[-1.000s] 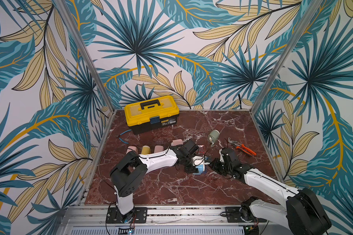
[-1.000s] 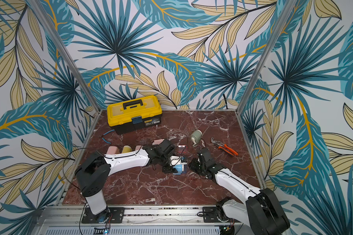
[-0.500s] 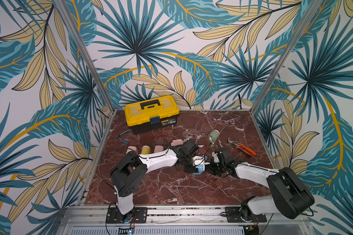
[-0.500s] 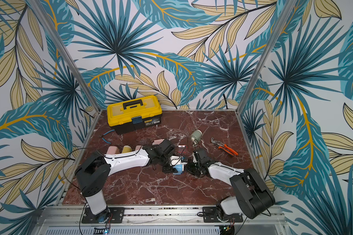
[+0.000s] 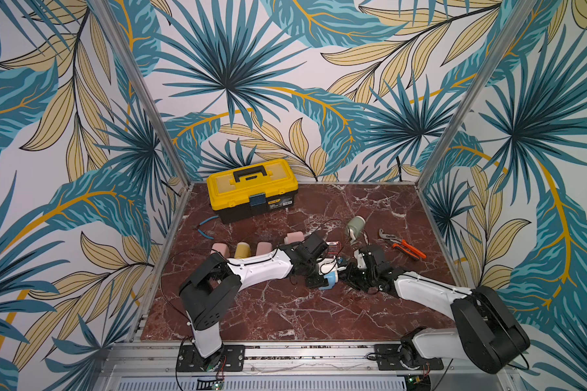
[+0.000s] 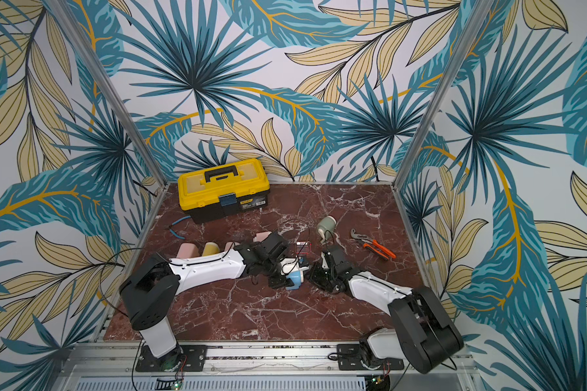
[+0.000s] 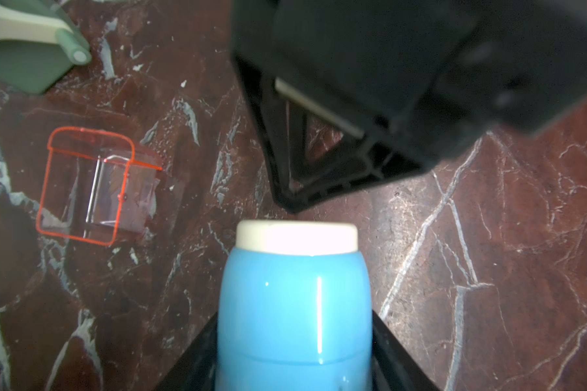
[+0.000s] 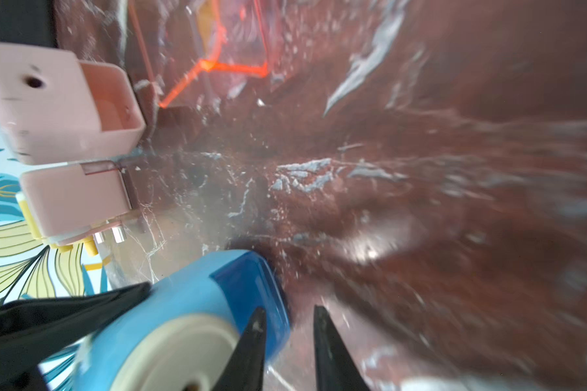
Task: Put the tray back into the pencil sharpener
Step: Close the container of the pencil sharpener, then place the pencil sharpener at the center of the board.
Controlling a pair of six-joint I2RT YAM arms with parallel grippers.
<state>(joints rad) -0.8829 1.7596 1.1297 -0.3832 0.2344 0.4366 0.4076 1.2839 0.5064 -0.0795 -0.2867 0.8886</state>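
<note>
The pencil sharpener [image 7: 295, 304] is clamped in the left gripper [image 7: 294, 369] at the middle of the tabletop [image 5: 285, 311]. The clear tray [image 7: 92, 186] is seen lying near it, toward the back edge. The right gripper [image 8: 289, 315] is held with jaws slightly parted, nothing between.

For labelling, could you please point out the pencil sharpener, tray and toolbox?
pencil sharpener [image 7: 294, 304]: left wrist view, blue body.
tray [image 7: 82, 189]: left wrist view, clear middle.
toolbox [image 5: 231, 191]: a top view, yellow lid.

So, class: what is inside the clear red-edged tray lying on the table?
Nothing visible: the tray looks empty, the marble table showing through. Fine shavings are too small to tell.
</note>
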